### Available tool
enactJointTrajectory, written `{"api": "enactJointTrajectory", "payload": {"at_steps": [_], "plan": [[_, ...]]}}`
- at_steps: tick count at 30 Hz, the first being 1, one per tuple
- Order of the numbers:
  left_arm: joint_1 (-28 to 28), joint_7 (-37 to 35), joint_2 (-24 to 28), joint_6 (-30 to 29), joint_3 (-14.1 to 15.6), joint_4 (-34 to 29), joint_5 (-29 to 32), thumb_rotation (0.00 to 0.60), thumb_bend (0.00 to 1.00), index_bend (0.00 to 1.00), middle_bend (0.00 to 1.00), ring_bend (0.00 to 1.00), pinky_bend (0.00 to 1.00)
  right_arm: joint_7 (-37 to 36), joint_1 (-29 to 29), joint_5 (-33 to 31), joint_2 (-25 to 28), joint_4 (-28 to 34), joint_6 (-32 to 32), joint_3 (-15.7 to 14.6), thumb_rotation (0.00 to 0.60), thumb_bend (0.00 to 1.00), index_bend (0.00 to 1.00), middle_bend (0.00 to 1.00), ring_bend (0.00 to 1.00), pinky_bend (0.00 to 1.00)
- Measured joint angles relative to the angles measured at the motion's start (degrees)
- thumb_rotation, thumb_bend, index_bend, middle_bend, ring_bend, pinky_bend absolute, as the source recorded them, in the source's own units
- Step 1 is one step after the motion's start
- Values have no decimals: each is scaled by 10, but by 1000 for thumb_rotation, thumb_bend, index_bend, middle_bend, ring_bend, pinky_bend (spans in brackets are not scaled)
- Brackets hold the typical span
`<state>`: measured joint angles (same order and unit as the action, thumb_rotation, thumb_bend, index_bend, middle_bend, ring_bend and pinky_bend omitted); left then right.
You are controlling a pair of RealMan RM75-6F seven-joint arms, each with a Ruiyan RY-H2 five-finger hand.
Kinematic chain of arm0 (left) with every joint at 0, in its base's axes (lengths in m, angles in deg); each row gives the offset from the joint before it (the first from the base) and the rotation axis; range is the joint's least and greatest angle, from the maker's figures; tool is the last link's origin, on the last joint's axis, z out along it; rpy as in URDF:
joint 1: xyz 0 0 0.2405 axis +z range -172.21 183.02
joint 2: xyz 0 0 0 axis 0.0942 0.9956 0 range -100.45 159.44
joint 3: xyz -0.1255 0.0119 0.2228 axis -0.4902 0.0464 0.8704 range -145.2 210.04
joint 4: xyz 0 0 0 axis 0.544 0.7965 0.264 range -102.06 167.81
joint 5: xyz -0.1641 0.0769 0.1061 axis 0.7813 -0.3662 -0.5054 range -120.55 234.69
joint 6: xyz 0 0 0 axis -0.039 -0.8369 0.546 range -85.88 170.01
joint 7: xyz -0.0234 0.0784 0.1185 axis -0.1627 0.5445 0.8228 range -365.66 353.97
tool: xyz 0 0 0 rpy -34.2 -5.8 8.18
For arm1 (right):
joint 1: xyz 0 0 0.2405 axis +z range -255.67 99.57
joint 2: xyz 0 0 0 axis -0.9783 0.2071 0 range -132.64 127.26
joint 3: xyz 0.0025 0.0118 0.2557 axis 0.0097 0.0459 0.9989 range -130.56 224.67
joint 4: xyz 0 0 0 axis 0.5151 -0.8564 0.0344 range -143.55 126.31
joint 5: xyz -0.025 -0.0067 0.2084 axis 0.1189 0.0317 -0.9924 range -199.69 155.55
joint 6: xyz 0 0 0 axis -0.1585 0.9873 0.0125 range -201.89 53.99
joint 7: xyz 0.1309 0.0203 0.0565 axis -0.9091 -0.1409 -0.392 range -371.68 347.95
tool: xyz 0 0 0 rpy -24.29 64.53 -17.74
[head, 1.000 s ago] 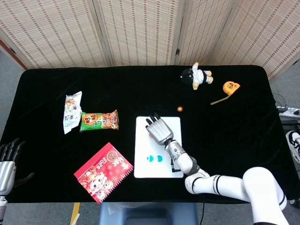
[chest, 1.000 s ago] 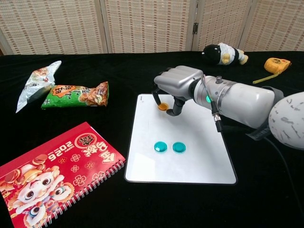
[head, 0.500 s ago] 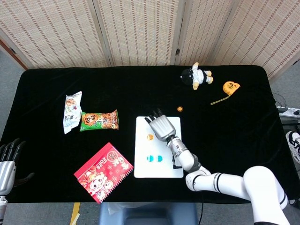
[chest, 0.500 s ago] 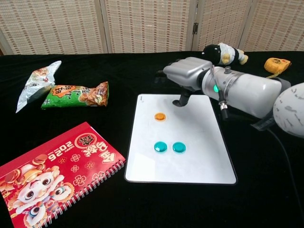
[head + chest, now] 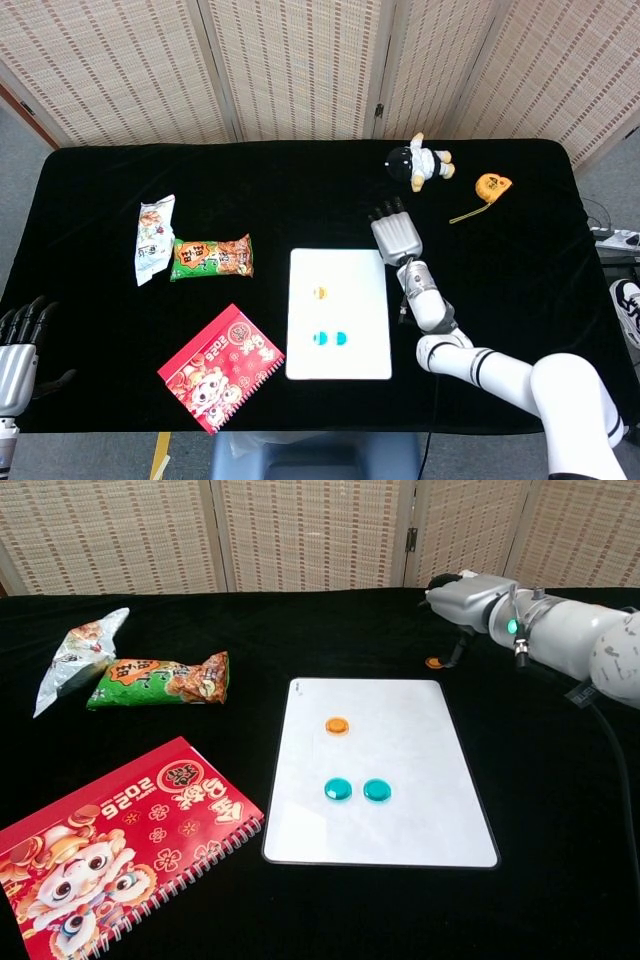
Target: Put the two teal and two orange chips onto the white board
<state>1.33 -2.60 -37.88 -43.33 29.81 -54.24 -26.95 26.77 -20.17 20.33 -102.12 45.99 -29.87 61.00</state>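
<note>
Nearest me, 2 teal chips (image 5: 358,790) and 1 orange chip (image 5: 337,725) lie on the white board (image 5: 420,825). Beyond it, the right hand (image 5: 459,598) hovers empty, fingers apart, directly over the last orange chip (image 5: 434,663); a careless pinch could skid it across the counter (image 5: 150,730).

The right robot hand (image 5: 462,598) was silver-grey metal with dark fingertips; its white forearm carried a small green light and a black cable. The left robot hand (image 5: 14,345) was grey with black fingers.

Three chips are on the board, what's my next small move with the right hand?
Probably lower the right hand onto the last orange chip and pinch it. That chip lies on the black cloth just beyond the white board, with the hand empty above it.
</note>
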Motion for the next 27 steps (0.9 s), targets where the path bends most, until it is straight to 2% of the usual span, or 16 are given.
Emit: {"api": "enactJointTrajectory", "payload": {"at_steps": [14, 20, 27], "plan": [[5, 14, 8, 6, 2, -15, 14, 600, 98, 0, 0, 0, 0, -6, 45, -42, -89, -201, -101, 17, 600, 291, 270, 142, 61, 0], [4, 14, 8, 8, 1, -14, 15, 600, 98, 0, 0, 0, 0, -8, 61, -40, -115, -249, -131, 24, 600, 291, 300, 143, 62, 0], [3, 10, 5, 11, 0, -10, 17, 600, 98, 0, 0, 0, 0, -8, 69, -29, -128, -269, -140, 30, 600, 292, 313, 145, 58, 0]]}}
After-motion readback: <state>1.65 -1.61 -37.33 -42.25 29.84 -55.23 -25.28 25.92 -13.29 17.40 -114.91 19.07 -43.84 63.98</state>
